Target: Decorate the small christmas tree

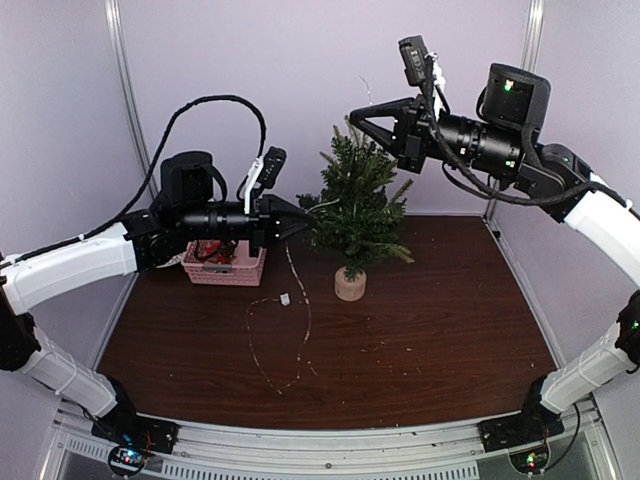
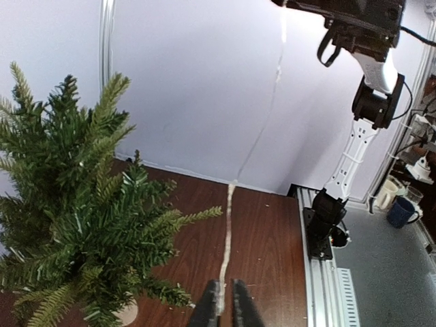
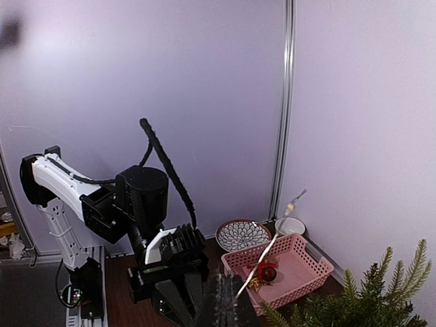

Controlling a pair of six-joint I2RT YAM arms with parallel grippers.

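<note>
The small christmas tree (image 1: 355,205) stands on its pale stump (image 1: 350,286) at the back middle of the table; its branches fill the left of the left wrist view (image 2: 75,225). A thin pale light string (image 1: 300,330) loops over the table and rises past the tree. My left gripper (image 1: 308,226) sits at the tree's left side, its fingers closed on the string (image 2: 228,231) with only a sliver of gap (image 2: 225,308). Right at the treetop, my right gripper (image 1: 352,118) is shut on the string's upper part (image 3: 269,255), jaws pressed together (image 3: 231,306).
A pink basket (image 1: 225,272) stands behind the left arm, holding a red ball ornament (image 3: 268,274) and gold pieces. A patterned plate (image 3: 243,235) and a white cup (image 3: 291,225) sit behind it by the wall. Small crumbs dot the brown tabletop.
</note>
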